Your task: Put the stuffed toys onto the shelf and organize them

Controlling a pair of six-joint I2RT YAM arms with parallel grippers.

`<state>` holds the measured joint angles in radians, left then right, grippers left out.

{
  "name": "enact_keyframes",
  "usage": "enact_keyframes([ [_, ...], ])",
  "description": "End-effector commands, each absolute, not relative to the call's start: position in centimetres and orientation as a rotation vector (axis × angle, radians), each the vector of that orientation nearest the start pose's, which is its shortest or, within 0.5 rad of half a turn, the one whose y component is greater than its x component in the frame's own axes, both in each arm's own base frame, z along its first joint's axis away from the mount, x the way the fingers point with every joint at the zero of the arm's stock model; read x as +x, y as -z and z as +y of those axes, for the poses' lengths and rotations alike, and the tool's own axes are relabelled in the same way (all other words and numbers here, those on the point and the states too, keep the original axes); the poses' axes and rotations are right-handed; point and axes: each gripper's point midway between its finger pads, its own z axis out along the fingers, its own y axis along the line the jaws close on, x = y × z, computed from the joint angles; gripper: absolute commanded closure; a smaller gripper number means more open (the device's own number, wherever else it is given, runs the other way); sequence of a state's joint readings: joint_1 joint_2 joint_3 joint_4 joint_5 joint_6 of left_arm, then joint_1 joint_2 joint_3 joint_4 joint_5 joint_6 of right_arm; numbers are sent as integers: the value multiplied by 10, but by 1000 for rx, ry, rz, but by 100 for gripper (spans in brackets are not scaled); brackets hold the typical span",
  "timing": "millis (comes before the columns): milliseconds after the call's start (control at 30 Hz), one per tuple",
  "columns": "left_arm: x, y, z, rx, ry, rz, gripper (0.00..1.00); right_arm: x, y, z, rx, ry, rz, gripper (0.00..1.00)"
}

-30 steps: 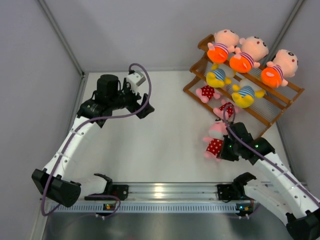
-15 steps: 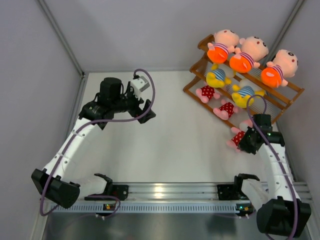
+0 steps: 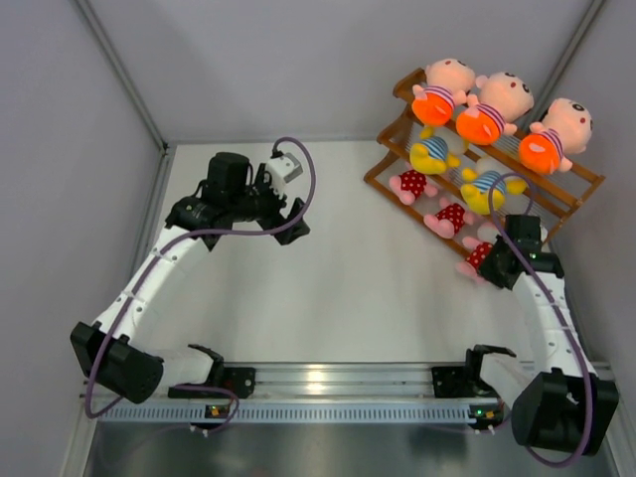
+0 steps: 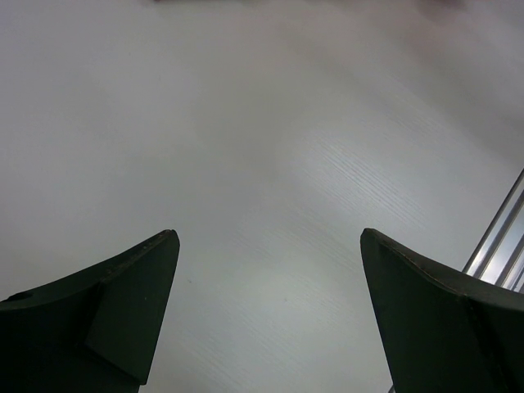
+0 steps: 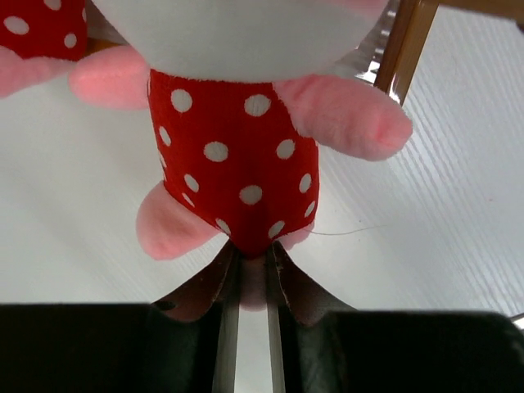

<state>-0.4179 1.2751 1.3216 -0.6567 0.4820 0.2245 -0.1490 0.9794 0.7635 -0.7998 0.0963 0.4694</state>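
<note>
Right wrist view: right fingers pinch the bottom of the pink plush doll in red polka-dot cloth. Its long axis runs toward 12 o'clock, at the lowest tier of the brown wooden shelf. Left fingers are spread wide, well apart.
</note>
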Motion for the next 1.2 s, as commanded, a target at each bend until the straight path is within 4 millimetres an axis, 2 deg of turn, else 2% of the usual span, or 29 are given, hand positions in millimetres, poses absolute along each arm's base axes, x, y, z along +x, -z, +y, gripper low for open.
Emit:
enact_keyframes([
  [0, 296, -287, -214, 966, 633, 1893, 2, 245, -109, -47, 857, 38, 2334, 83],
  [200, 299, -282, -212, 980, 609, 1897, 2, 246, -85, -44, 904, 23, 2383, 80],
  [267, 298, -282, -212, 985, 609, 1896, 2, 247, -82, -43, 912, 12, 2375, 75],
  [333, 298, -282, -212, 987, 608, 1898, 2, 246, -82, -43, 913, 13, 2368, 66],
  [400, 297, -282, -212, 992, 610, 1898, 2, 241, -86, -42, 911, 14, 2375, 54],
  [567, 294, -281, -214, 995, 636, 1903, 2, 234, -112, -43, 837, 34, 2391, 42],
  [600, 294, -282, -214, 994, 640, 1900, 2, 232, -117, -44, 824, 54, 2390, 36],
  [767, 290, -283, -217, 1001, 670, 1894, 2, 208, -135, -46, 711, 122, 2464, 32],
  [833, 292, -281, -217, 1002, 664, 1900, 2, 205, -143, -43, 678, 118, 2467, 31],
  [867, 293, -280, -217, 1006, 660, 1900, 2, 203, -146, -40, 634, 104, 2480, 32],
  [900, 294, -279, -217, 1007, 656, 1902, 2, 205, -150, -29, 566, 42, 2491, 32],
  [967, 296, -276, -215, 1016, 639, 1902, 2, 215, -166, -14, 434, -22, 2457, 32],
  [1000, 296, -276, -216, 1020, 637, 1902, 2, 221, -173, 10, 313, -126, 2446, 31],
  [1100, 298, -263, -214, 1028, 626, 1932, 2, 235, -203, 51, 54, -257, 2382, 26],
  [1133, 297, -257, -213, 1029, 625, 1950, 2, 240, -209, 54, -58, -223, 2365, 27],
  [1167, 297, -254, -212, 1027, 616, 1957, 2, 247, -210, 46, -106, -105, 2367, 27],
])
